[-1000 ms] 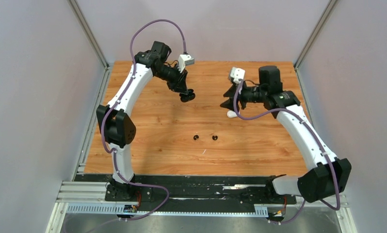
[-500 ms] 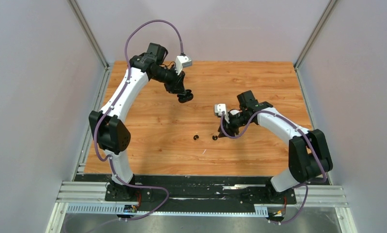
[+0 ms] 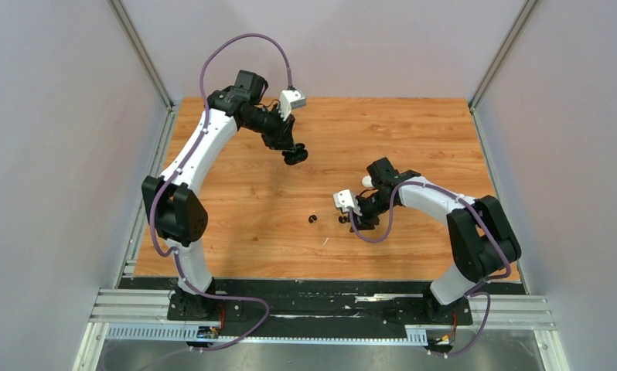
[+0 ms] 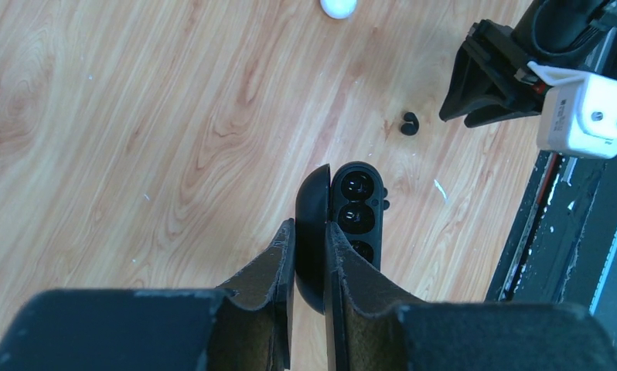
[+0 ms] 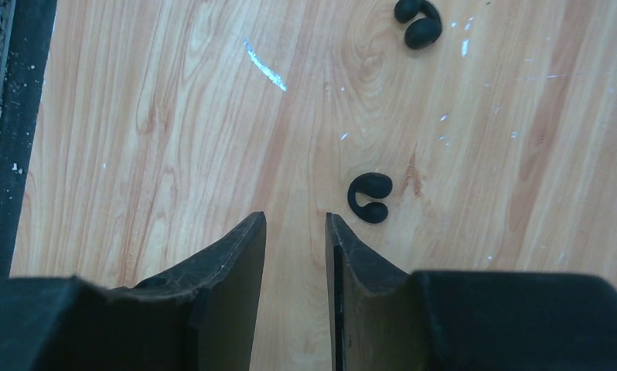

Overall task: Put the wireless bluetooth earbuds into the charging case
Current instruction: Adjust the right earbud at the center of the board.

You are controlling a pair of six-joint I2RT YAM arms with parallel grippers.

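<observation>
My left gripper (image 4: 309, 224) is shut on the lid of an open black charging case (image 4: 357, 209) and holds it above the back of the table (image 3: 236, 193); its sockets look empty. My right gripper (image 5: 294, 220) is open and low over the wood. One black earbud (image 5: 369, 197) lies just right of its right fingertip, outside the jaws. A second black earbud (image 5: 418, 21) lies farther off. In the top view both buds (image 3: 312, 219) (image 3: 341, 220) lie mid-table, with the right gripper (image 3: 350, 218) beside the right one. No white buds show.
A white pebble-shaped case (image 3: 366, 181) lies behind the right arm; it also shows in the left wrist view (image 4: 339, 6). A small white fleck (image 3: 325, 242) lies on the wood nearer the front. Grey walls enclose the table on three sides.
My right arm has swung from the back right, by the white case, down to the right black earbud mid-table. My left arm has barely moved with the black case.
</observation>
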